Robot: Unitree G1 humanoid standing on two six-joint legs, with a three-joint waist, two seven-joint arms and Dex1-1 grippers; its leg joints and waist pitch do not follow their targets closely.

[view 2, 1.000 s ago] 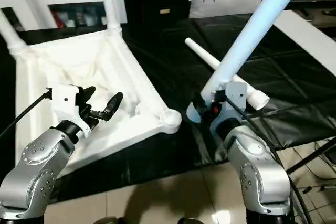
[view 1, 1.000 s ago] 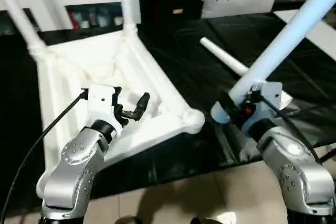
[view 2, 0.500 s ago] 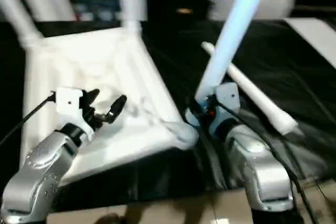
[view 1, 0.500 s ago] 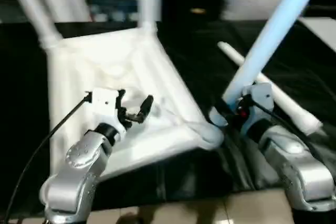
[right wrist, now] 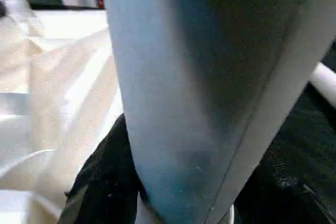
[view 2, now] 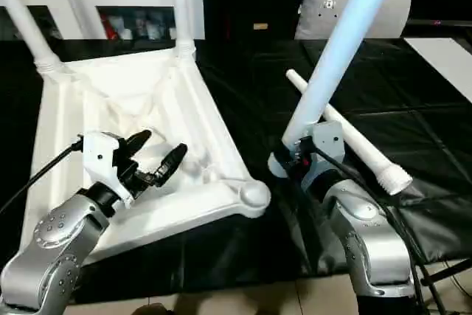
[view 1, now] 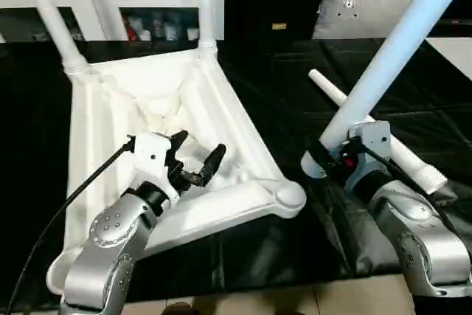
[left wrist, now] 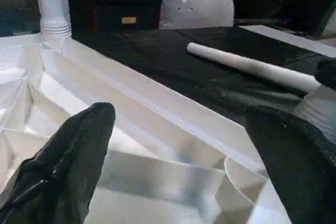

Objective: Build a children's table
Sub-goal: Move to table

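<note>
Held leg (view 1: 398, 49) shifted toward tabletop (view 1: 243, 204) (no legible writing).

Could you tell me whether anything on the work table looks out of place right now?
One loose leg lies flat on the black work table, apart from the upturned tabletop, whose near corner socket is unfilled. Nothing looks damaged or spilled.

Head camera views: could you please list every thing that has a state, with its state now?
tabletop: upside down on the black work table, ribbed underside up
two fitted legs: standing upright in the far corner sockets
near corner socket: empty
held leg: tilted, gripped near its lower end by the right gripper
loose leg: lying flat on the work table
left gripper: open, empty, over the tabletop
</note>
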